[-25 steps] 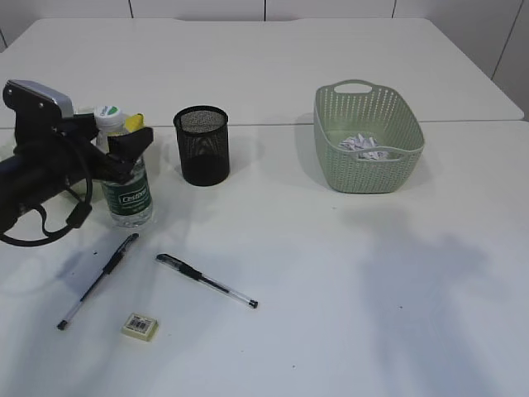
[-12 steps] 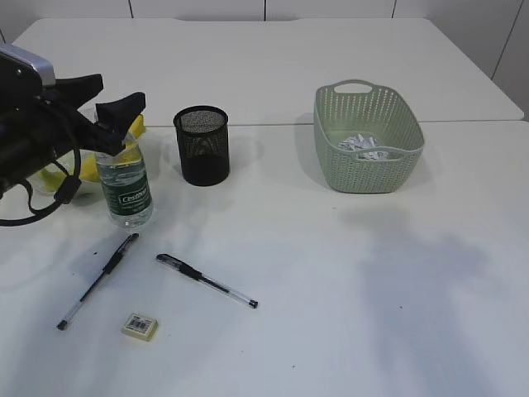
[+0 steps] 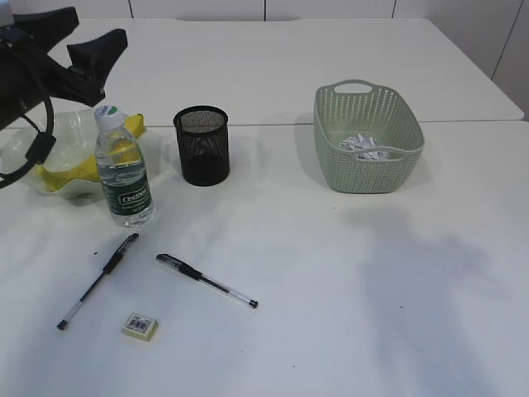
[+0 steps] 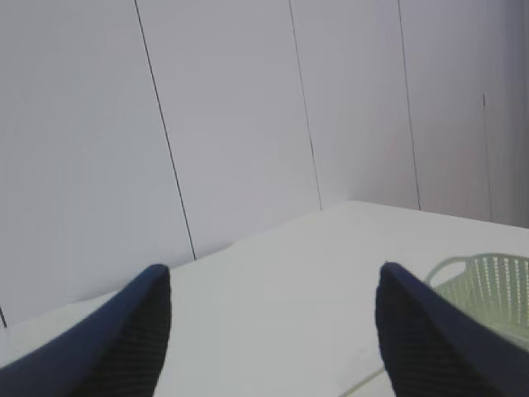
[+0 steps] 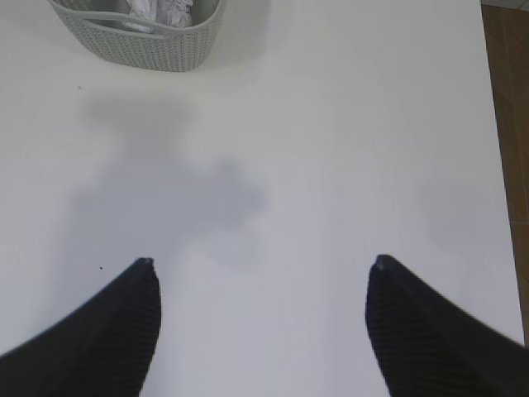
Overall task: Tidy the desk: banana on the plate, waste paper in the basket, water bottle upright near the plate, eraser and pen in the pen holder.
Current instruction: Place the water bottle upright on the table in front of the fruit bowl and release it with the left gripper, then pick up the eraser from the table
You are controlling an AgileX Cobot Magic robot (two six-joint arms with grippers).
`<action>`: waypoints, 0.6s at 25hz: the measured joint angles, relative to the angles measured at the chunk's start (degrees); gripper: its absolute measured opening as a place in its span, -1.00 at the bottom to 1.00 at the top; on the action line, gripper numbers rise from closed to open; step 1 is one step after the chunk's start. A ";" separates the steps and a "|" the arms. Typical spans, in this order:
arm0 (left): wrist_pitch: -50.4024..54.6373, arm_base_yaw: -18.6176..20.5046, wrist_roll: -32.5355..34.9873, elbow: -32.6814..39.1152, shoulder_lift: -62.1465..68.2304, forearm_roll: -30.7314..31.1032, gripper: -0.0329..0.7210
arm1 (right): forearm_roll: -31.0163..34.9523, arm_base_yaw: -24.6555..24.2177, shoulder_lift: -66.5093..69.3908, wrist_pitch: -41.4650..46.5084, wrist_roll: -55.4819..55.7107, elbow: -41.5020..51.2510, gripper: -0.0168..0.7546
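- Pens and eraser are what's left, as far as I can judge — the yellow banana [image 3: 58,176] already sits in the pale translucent plate [image 3: 66,132], the crumpled white waste paper [image 3: 365,146] is in the green woven plastic basket [image 3: 369,137], and the clear plastic water bottle with the white cap [image 3: 124,169] stands upright just beside the plate.
- Left black two-finger gripper [image 3: 73,40] hangs up high at the far left, above and behind the plate, spread wide with nothing between its fingers; its wrist camera sees only wall, far table edge and part of the basket.
- Right gripper [image 5: 260,318] is also spread and empty, hovering over bare white table in front of the basket, so well off to the right side.
- Black-grip pen [image 3: 98,279] lies near the front left, long axis running diagonally — its far end up-right toward the bottle, near end down-left.
- Second clear-barrel pen with the black cap [image 3: 207,281] lies just right of it, slanting the other way, from upper left down to lower right.
- Small cream rectangular eraser [image 3: 140,325] rests flat between and in front of the two pens.
- Black wire-mesh pen holder [image 3: 202,144] stands behind them, right of the bottle.
- All three lie below and forward of the left gripper, so my guess is that arm is nearer.
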 joint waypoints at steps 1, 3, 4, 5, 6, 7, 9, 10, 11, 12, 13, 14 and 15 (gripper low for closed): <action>0.49 0.00 0.00 0.09 -1.28 0.27 0.55 | 0.00 0.00 0.00 0.00 0.00 0.00 0.53; 1.92 0.00 -0.25 0.09 -3.94 0.79 0.55 | 0.00 0.00 0.00 0.00 0.00 0.00 0.53; 2.77 0.00 -0.39 0.09 -5.04 1.39 0.55 | 0.00 0.00 0.00 0.00 0.00 0.00 0.53; 3.70 0.00 -0.50 0.09 -6.33 1.90 0.55 | 0.00 0.00 0.00 0.00 0.00 0.00 0.53; 4.83 0.00 -0.75 0.09 -7.57 2.26 0.55 | 0.00 0.00 0.00 0.00 0.00 0.00 0.53; 5.96 0.00 -1.03 0.09 -8.72 2.50 0.55 | 0.00 0.00 0.00 0.00 0.00 0.00 0.53; 8.23 0.00 -2.42 0.11 -10.61 2.66 0.55 | 0.00 0.00 0.00 0.00 0.00 0.00 0.53; 9.45 0.00 -3.38 0.11 -11.50 2.74 0.55 | 0.00 0.00 0.00 0.00 0.00 0.00 0.53; 10.69 0.00 -4.43 0.11 -12.19 2.74 0.55 | 0.00 0.00 0.00 0.00 0.00 0.00 0.53; 11.80 0.00 -5.93 0.11 -13.00 2.74 0.55 | 0.00 0.00 0.00 0.00 0.00 0.00 0.53; 13.22 0.00 -7.70 0.11 -13.78 2.78 0.55 | 0.00 0.00 0.00 0.00 0.00 0.00 0.53; 15.07 0.00 -9.35 0.11 -14.60 2.78 0.55 | 0.00 0.00 0.00 0.00 0.00 0.00 0.53; 16.86 0.00 -11.25 0.11 -15.32 2.88 0.55 | 0.00 0.00 0.00 0.00 0.00 0.00 0.53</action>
